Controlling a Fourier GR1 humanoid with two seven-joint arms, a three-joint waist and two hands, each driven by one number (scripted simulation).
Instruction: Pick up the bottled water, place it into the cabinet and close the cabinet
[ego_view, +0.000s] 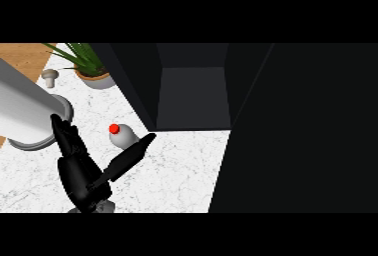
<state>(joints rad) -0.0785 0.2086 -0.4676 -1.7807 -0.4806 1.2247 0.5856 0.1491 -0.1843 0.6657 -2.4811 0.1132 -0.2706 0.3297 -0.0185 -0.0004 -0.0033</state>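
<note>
- Nearest you, at the lower left of the frame, the left robot hand (81, 172) was spread wide, its fingers straight and its thumb reaching up and to the right; it grasped nothing.
- The thumb tip lay just beside the bottled water (122, 136), perhaps touching its lower side; you could not tell which.
- The bottled water sat on the white marble surface (177, 170), left of centre, its red cap (114, 128) toward the upper left. Whether it stood or lay tilted was unclear.
- The cabinet (193, 97) stood open just to the upper right of the bottle, its dark door (295, 130) filling the right of the frame.
- Judging by looks, the bottle was light, stiff and smooth, so likely slippery; you would do best to close round its body below the cap.
- A potted plant (92, 67) sat at the upper left, and a large grey cylinder (26, 112) at the left edge.
- The right robot hand did not show.
</note>
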